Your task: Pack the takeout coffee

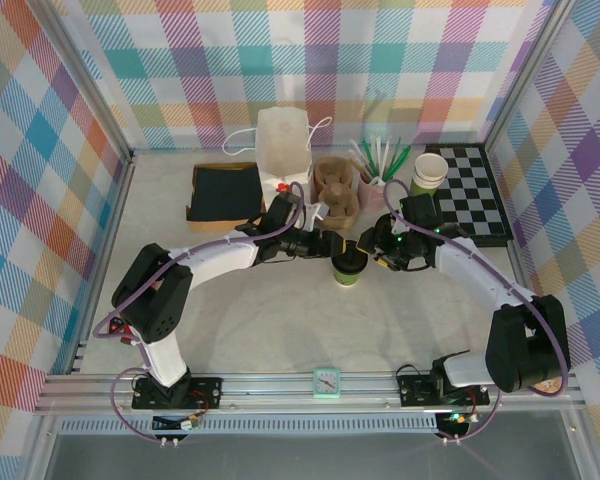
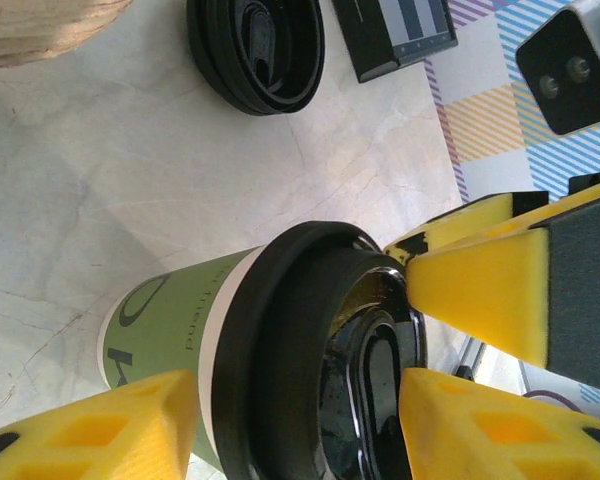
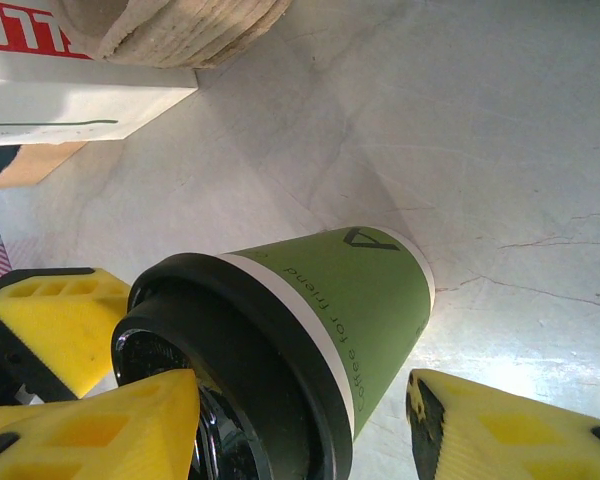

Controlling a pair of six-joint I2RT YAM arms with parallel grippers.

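The takeout coffee (image 1: 349,266), a green-and-cream cup with a black lid, stands upright on the table between both arms. My left gripper (image 1: 329,245) comes at it from the left and my right gripper (image 1: 379,251) from the right. Seen from the left wrist, the lid (image 2: 300,350) lies between the left gripper's (image 2: 295,430) yellow fingers: one beside the cup wall, one over the lid top. The right gripper (image 3: 300,430) is likewise open, one finger (image 3: 90,425) by the lid and the other out beside the cup. Neither pair clamps the cup.
The white flower-printed bag (image 1: 283,141) stands at the back, with a brown cup carrier (image 1: 336,186) beside it. A lidless cup (image 1: 429,172) and a checkerboard (image 1: 478,195) are at the back right. A black tray (image 1: 225,194) lies left. Spare black lids (image 2: 257,48) lie near.
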